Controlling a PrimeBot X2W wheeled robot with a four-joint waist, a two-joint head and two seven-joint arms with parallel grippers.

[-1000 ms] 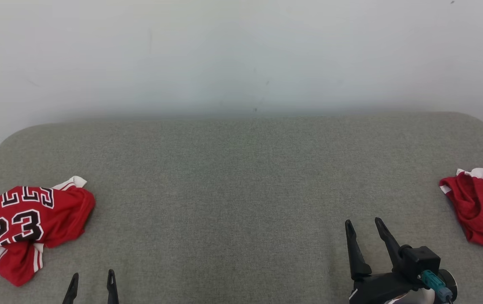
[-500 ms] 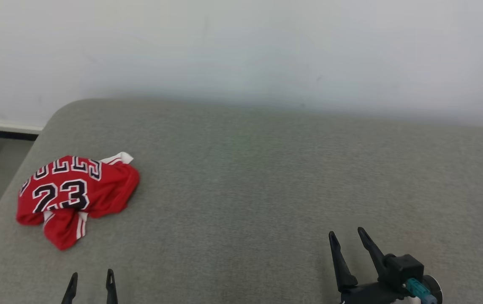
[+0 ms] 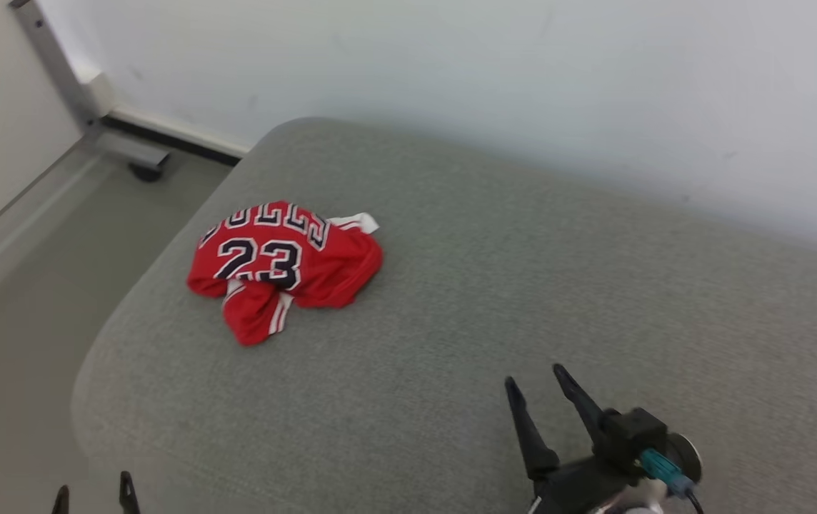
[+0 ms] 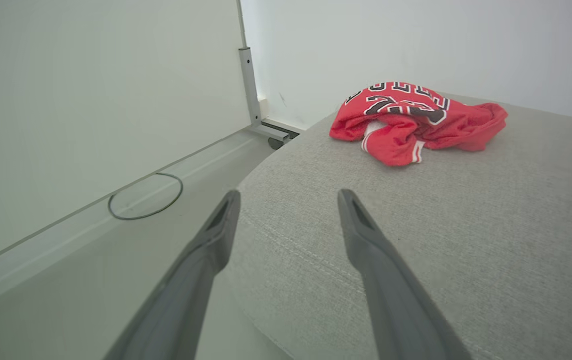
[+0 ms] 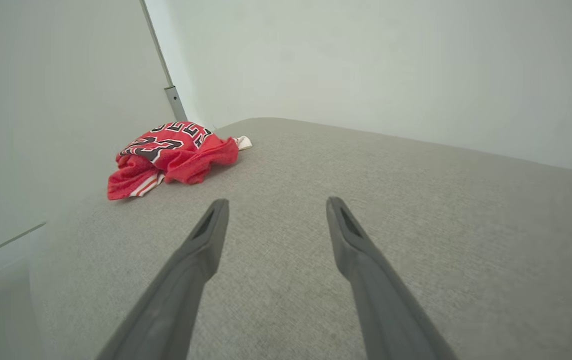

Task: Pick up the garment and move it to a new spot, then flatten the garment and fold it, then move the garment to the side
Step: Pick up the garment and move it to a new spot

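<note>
Your left gripper [image 3: 93, 494] and right gripper [image 3: 535, 382] both stand wide open and empty, fingers pointing forward.

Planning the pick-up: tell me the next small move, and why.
Probably extend the left gripper toward the garment. It lies crumpled on the grey cushion, on the left side and touched by nothing. The left gripper and the right gripper both stand open and empty, short of it.

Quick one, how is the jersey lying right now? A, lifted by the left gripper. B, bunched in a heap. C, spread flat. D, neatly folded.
B: the jersey sits crumpled on the cushion, number side up, with the open left gripper and open right gripper both apart from it.
</note>
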